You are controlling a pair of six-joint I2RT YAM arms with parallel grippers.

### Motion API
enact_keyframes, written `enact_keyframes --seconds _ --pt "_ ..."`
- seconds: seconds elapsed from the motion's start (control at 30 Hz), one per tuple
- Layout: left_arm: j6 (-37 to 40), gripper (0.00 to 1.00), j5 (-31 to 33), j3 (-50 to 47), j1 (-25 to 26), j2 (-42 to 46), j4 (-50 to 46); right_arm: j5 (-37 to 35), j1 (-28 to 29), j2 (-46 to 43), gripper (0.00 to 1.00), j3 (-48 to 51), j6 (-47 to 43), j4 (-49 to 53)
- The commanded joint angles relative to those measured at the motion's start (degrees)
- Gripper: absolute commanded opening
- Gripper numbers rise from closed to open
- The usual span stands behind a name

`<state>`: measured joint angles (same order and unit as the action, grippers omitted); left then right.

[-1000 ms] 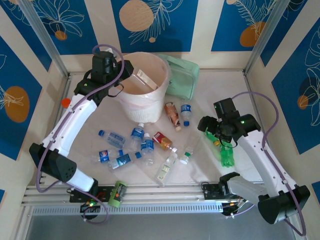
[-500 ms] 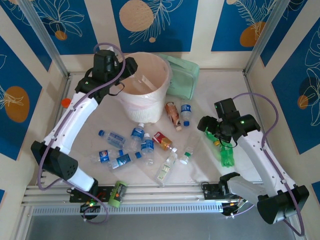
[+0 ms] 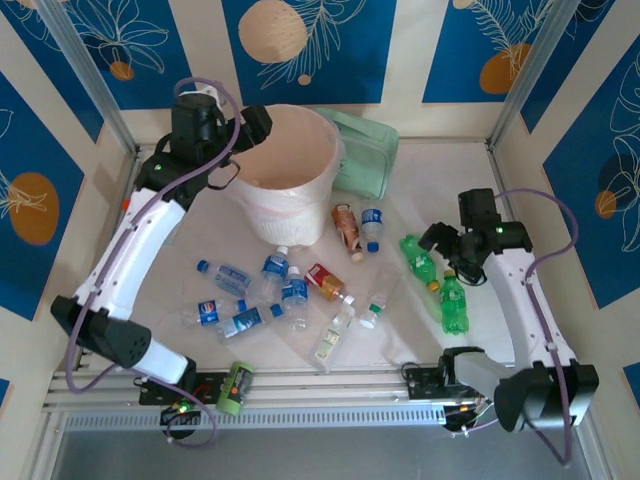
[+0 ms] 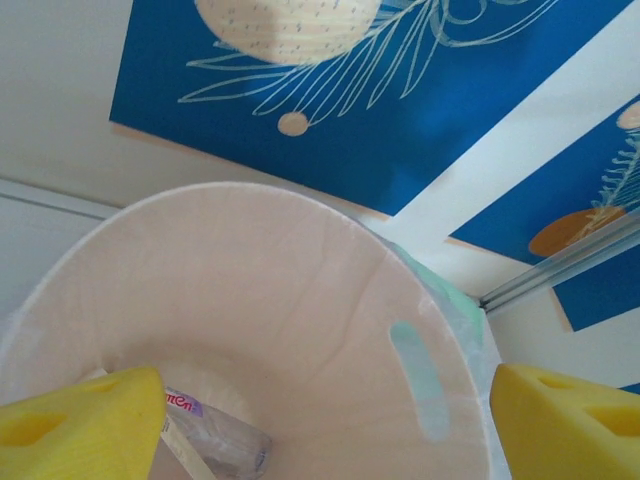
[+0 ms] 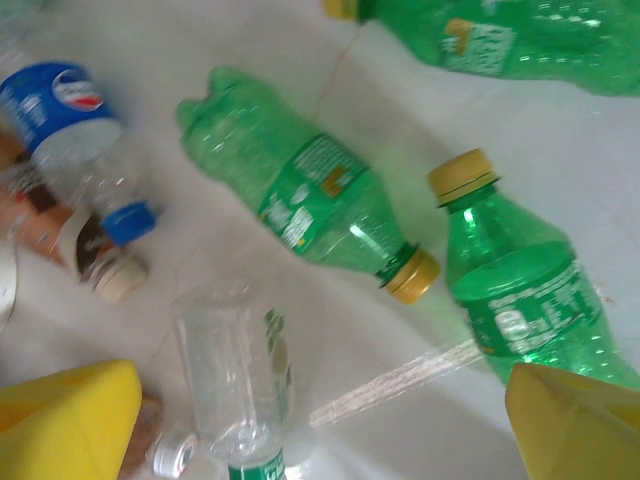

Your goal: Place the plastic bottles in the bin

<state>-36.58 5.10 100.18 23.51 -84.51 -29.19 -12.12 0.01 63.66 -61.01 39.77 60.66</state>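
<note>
Over the white, blue-walled surface [image 3: 430, 175], the left hand [image 4: 325, 420] is held open above the bin [image 3: 290, 215], the right hand [image 5: 320, 420] open above green bottles [image 5: 310, 205].

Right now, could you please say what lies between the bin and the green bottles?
In the top view, a copper-labelled bottle and a blue-capped clear bottle lie side by side there.
</note>
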Motion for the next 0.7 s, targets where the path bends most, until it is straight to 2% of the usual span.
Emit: enact_keyframes --seconds 0.0,0.13,0.33,0.53,0.67 --pt "3.26 0.84 -0.88 -2.39 -0.30 6.69 -1.18 3.90 -5.20 2.25 0.95 0.11 -1.07 -0.45" --pt "2.47 0.80 -3.14 -10.01 -0.29 13.49 -1.41 2.31 -9.89 4.14 0.94 2.54 0.33 -0.27" --pt "-1.38 0.75 -9.87 -21.66 -0.29 22.22 -1.92 2.75 -12.78 5.83 0.94 6.50 0.53 -0.72" --pt "-2.97 0.72 -12.14 -27.29 -0.30 26.79 -3.60 2.24 -12.87 6.23 0.93 6.54 0.31 -1.69" --pt "-5.08 0.71 -14.27 -30.28 -0.30 27.55 -1.75 -0.95 -12.93 7.80 0.95 4.01 0.14 -2.66"
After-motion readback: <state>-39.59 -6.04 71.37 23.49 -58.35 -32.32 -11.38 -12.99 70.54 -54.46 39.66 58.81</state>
